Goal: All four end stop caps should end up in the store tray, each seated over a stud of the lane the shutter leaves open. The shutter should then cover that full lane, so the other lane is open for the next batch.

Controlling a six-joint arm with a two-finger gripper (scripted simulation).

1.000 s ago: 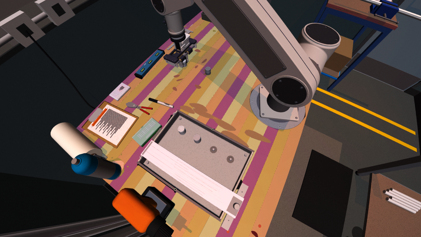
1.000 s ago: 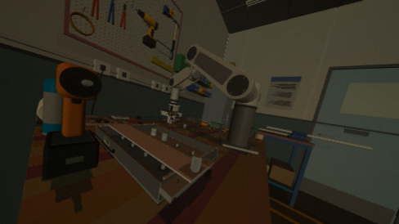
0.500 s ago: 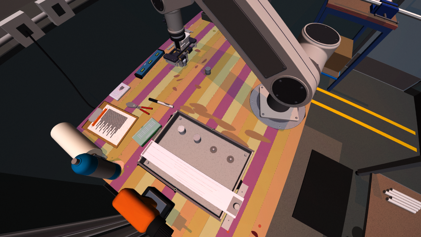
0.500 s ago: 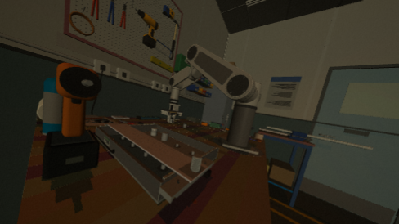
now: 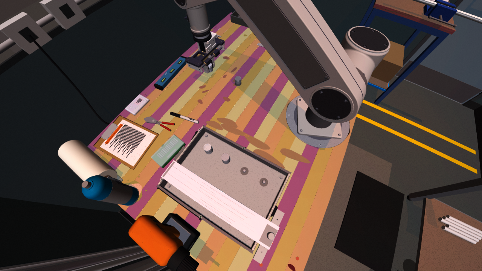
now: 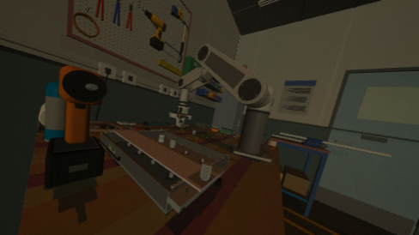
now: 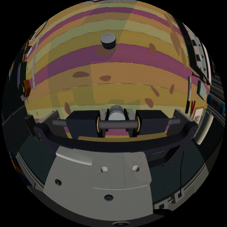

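A grey end stop cap (image 7: 116,114) sits gripped between the closed fingers of my gripper (image 5: 208,66) at the far end of the striped bench. A second loose cap (image 5: 238,80) (image 7: 108,40) stands upright on the bench a short way to the right of it. The store tray (image 5: 225,178) lies near the bench's front. Two caps (image 5: 208,148) (image 5: 225,158) are seated on studs of the open lane, and two bare studs (image 5: 244,170) (image 5: 264,182) follow in the same row. The white shutter (image 5: 219,202) covers the near lane.
The robot's base (image 5: 317,124) stands right of the tray. A clipboard (image 5: 128,141), green block (image 5: 168,151), marker (image 5: 183,117), pliers (image 5: 160,123) and blue level (image 5: 170,73) lie along the bench's left side. An orange drill (image 5: 161,241) and a blue can (image 5: 109,190) stand at the near corner.
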